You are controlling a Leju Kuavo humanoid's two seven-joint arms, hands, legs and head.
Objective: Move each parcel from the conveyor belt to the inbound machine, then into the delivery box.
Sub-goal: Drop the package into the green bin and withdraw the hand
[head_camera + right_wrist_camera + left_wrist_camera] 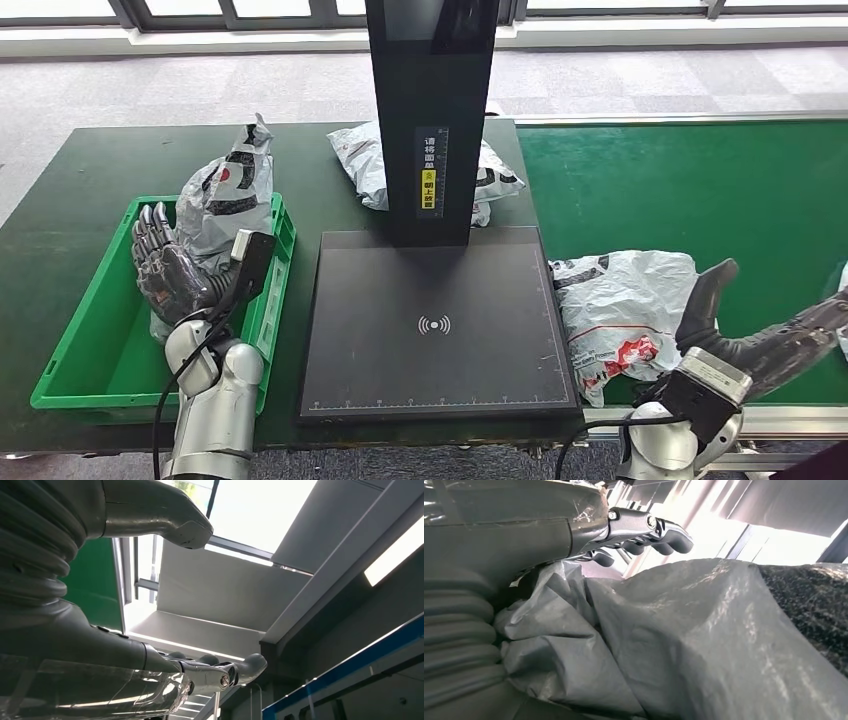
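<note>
The green conveyor belt [700, 190] is filling the frame's right. Centre, the black inbound machine [437, 330] is showing yellow-labelled Chinese writing, unreadable. At left, the green plastic delivery box [100, 330] is holding a grey plastic parcel [225, 195]; the left hand [165, 265], fingers open, is resting beside it. Lower right, the right hand [745, 335] is hovering open beside a white parcel [620, 310].

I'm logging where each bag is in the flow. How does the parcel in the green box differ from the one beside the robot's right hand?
The parcel in the green box stands bunched upright against the left hand; the parcel on the belt lies flat and spread beside the right hand. The boxed one is grey with black print; the belt one is paler with red print. Both are crinkled plastic mailers.
</note>
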